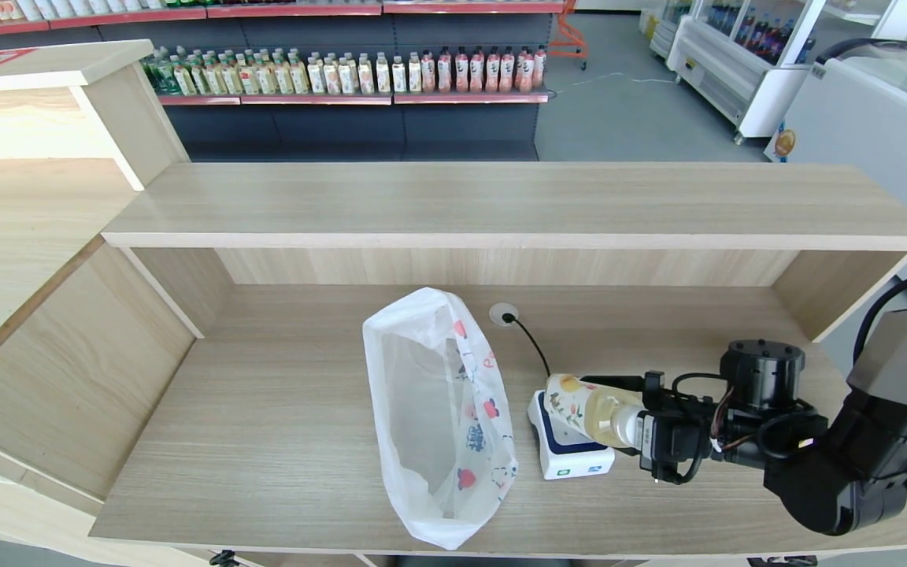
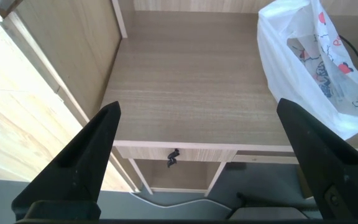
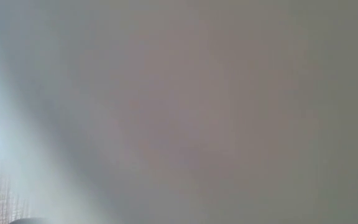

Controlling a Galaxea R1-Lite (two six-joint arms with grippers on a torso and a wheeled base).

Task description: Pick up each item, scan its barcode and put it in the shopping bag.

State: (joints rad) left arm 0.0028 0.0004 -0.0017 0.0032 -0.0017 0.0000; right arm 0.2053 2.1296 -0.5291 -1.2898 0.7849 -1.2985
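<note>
Right pincer (image 1: pixel 607 413) holds a bottle (image 1: pixel 579 403) sideways over the scanner (image 1: pixel 571 463).

Pale wooden counter (image 1: pixel 264 409); shelves of bottles (image 1: pixel 343 75) behind; grey floor (image 1: pixel 627 118); white freezers (image 1: pixel 745 94) right.

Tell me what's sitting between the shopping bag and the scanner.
Nothing: in the head view only a narrow strip of bare counter separates the shopping bag from the scanner. The bottle hangs over the scanner itself.

White bag (image 1: pixel 438 413) with red prints, pale yellow bottle (image 1: pixel 589 409), white-and-blue scanner (image 1: pixel 571 462)
</note>
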